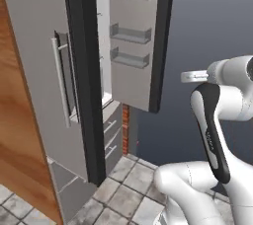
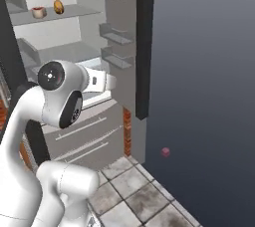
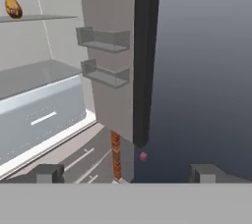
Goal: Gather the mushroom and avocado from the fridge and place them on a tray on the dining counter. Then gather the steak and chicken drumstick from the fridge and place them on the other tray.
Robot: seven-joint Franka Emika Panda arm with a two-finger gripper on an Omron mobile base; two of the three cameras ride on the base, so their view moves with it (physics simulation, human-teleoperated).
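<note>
The chicken drumstick point(image 2: 59, 6) sits on an upper glass shelf point(image 2: 69, 14) of the open fridge point(image 2: 64, 52), well above the claw point(image 3: 125, 173) and off to its left in the hand view. The steak point(image 2: 38, 12) lies just beside it on the same shelf, farther left. Both look small, light and somewhat soft; the drumstick's knobbly, rounded form would likely roll or slip, so a hold across its thicker middle seems safest, and the steak across its short width.

The claw stands fully spread and carries nothing, pointing past the edge of the open right door point(image 3: 142, 56). That dark door edge and its bins point(image 3: 104, 39) lie ahead of the claw; the crisper drawer point(image 3: 42, 115) juts out to its left, below the shelf. Open room lies rightward, over a blank grey-blue expanse.
</note>
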